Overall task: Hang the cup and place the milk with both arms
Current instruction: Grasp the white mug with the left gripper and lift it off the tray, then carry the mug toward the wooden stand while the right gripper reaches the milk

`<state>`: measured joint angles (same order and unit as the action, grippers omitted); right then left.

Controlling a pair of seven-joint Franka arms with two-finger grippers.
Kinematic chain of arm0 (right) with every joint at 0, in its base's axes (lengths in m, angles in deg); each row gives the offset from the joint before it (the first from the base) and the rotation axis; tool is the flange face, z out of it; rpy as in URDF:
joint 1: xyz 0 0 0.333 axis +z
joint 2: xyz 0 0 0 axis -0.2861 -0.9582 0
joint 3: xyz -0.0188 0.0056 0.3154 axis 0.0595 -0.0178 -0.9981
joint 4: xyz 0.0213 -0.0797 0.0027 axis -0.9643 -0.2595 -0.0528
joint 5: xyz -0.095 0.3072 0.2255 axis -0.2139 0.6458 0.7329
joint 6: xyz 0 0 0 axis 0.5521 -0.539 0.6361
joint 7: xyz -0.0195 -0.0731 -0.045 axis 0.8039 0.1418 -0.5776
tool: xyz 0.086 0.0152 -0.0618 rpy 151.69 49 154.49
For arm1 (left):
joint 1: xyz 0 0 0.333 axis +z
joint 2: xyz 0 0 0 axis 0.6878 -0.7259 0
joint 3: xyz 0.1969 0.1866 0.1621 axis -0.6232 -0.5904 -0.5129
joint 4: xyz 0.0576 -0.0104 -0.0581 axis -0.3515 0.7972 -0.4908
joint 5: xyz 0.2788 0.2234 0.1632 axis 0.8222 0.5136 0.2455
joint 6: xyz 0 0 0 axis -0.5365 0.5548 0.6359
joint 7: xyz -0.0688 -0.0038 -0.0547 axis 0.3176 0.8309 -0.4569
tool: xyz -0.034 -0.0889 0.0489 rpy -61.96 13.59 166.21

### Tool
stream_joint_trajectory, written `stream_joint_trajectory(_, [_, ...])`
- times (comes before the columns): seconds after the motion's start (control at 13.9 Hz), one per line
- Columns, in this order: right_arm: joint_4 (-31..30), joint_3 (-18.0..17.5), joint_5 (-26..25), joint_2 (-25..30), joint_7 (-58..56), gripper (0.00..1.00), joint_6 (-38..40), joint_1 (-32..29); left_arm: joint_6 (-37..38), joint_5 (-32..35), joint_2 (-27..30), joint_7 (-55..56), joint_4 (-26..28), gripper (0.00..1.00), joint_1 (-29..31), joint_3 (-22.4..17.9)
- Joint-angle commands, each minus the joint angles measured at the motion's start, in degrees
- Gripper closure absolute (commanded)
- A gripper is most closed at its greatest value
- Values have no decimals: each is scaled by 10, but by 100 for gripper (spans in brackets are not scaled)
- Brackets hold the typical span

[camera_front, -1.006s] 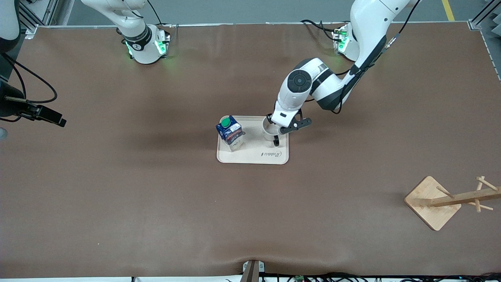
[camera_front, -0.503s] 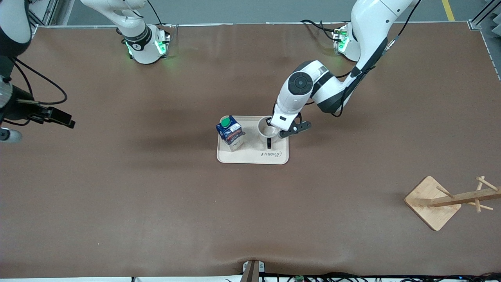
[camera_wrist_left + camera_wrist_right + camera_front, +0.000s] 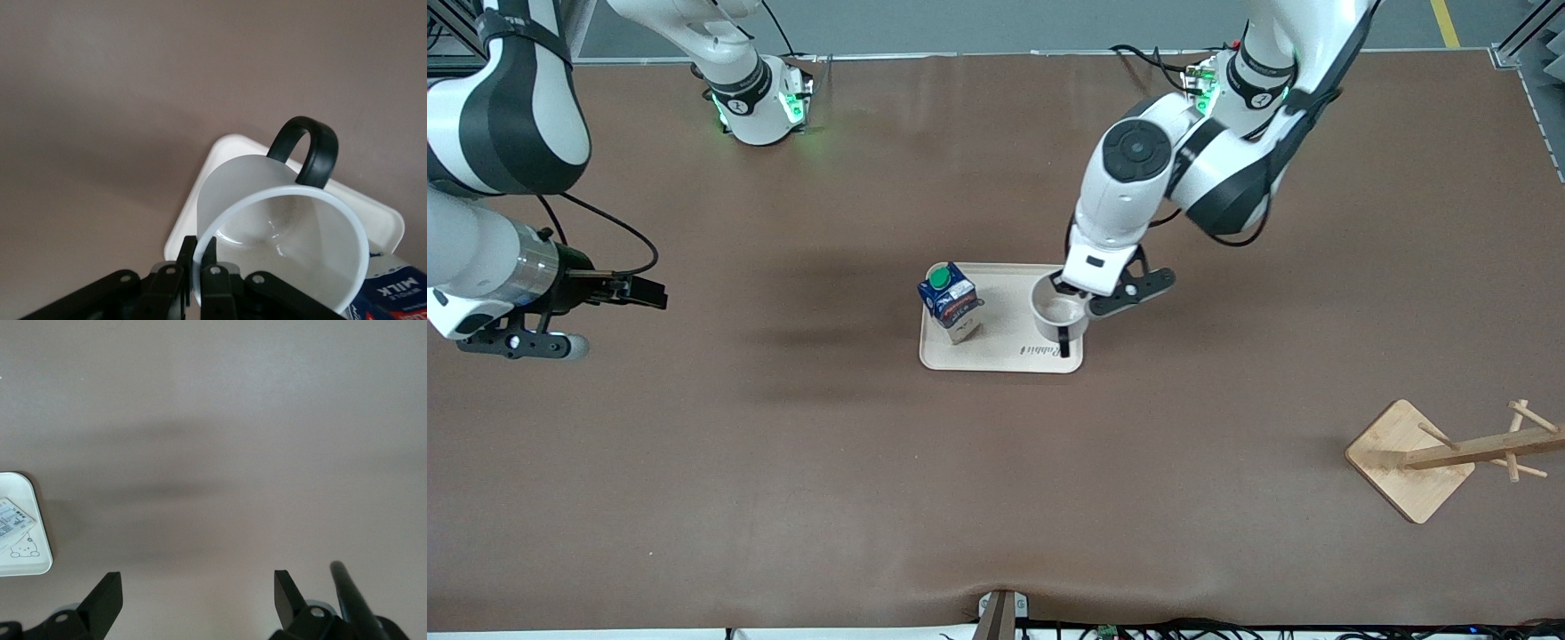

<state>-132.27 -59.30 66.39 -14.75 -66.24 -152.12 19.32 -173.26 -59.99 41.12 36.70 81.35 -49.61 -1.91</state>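
Brown tabletop (image 3: 783,462). Left gripper (image 3: 1069,293) over the tray (image 3: 996,356), jaws clenched on white mug (image 3: 1059,316) rim, lifted. Wooden mug rack (image 3: 1449,453) stands upright at left arm's end, hanging undone. Right gripper (image 3: 645,292), jaws released, empty. Milk carton (image 3: 950,302) on tray, unplaced.

Front view: left gripper (image 3: 1069,293) fingertips hidden by its wrist housing and the cup (image 3: 1058,313); the cup's face side not visible. Left wrist view: milk (image 3: 393,293) cut off at lower right corner. Right wrist view: tray (image 3: 30,540) cut off at left edge.
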Motion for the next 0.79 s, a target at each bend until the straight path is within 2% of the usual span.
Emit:
stream_joint_trajectory(0.0, [7, 1, 11, 3, 5, 0, 6, 44, 24, 11, 35, -75, -16, 100, 54, 3])
stream_joint_trajectory(0.22, [7, 1, 100, -5, 4, 0, -23, 75, 50, 3, 55, -182, -47, 100, 127, 4])
stream_joint_trajectory(0.43, [6, 1, 105, -30, 27, 0, -82, 141, 109, 2, 52, -272, -108, 100, 181, 3])
stream_joint_trajectory(0.72, [5, 1, 104, -74, 135, 0, -147, 215, 127, 1, 55, -460, -110, 100, 281, 4])
